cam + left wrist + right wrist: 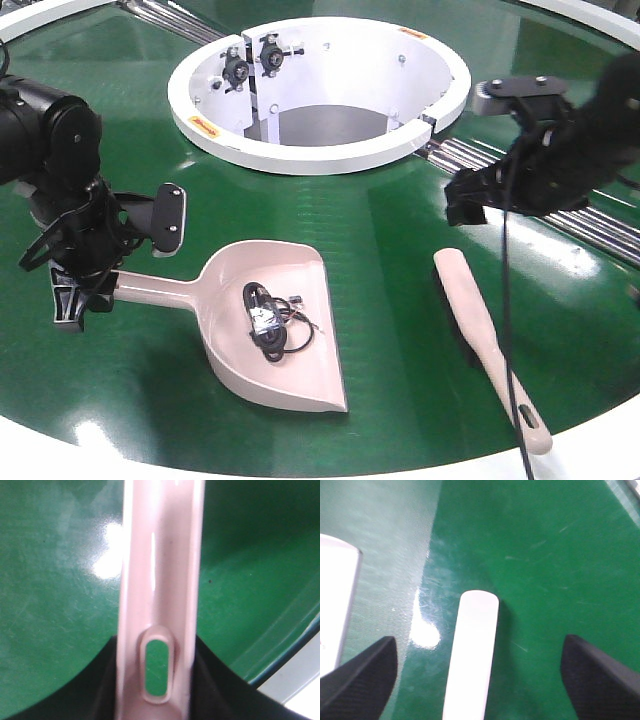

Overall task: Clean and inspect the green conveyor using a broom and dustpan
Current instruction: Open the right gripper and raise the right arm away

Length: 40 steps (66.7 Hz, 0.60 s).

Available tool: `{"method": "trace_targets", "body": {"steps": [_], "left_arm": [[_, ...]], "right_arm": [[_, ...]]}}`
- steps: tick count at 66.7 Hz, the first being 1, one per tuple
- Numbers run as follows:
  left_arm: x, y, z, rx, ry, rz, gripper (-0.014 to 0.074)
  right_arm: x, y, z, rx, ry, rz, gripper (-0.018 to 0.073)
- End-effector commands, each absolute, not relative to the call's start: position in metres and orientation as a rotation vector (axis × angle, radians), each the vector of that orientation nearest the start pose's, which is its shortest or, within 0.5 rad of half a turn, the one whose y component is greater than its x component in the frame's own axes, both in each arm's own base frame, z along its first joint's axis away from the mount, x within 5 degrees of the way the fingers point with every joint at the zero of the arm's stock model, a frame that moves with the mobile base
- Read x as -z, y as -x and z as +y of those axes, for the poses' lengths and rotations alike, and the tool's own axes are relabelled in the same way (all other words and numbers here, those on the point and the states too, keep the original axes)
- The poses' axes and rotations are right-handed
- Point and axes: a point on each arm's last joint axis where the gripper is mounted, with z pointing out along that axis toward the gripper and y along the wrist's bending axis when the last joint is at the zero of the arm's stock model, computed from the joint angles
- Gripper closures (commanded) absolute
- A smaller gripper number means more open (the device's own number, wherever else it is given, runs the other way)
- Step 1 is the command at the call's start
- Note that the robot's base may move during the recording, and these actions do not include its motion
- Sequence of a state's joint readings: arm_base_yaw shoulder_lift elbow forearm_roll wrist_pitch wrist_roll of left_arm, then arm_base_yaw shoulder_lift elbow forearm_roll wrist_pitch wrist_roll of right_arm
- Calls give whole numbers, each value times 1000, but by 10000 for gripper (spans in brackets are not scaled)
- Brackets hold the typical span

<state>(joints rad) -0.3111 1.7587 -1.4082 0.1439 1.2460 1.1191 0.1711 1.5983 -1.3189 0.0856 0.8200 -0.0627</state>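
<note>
The beige-pink dustpan [222, 292] lies on the green conveyor [400, 260], left of centre, with a tangle of black cable debris [270, 320] inside it. At the end of its long handle [160, 570], my left gripper [75, 293] [157, 680] is shut, dark fingers pressing both sides by the slotted hole. The broom [490, 335] lies flat to the right, bristles toward the dustpan. My right gripper [466, 205] [480, 680] hovers open over the broom's far end [472, 645], fingers wide apart and touching nothing.
The white central ring [320, 150] stands behind the dustpan, with a dark opening in its middle. Steel rollers [590, 225] run under the right arm. The white outer rim [60, 450] curves along the near edge.
</note>
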Motion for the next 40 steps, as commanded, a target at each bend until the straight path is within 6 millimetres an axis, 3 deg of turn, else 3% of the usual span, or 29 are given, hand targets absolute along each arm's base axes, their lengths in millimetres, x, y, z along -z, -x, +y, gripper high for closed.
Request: {"method": "trace_targets", "body": {"steps": [1, 26, 40], "left_arm": [[-278, -327, -96, -246, -2041, 2307, 603], [-278, -327, -96, -246, -2041, 2307, 603], [-278, -327, -96, -246, -2041, 2307, 603]], "right_arm": [[-340, -307, 57, -145, 221, 2321, -14], [-351, -179, 34, -150, 182, 1993, 148], [-342, -105, 20, -140, 173, 1757, 374]]}}
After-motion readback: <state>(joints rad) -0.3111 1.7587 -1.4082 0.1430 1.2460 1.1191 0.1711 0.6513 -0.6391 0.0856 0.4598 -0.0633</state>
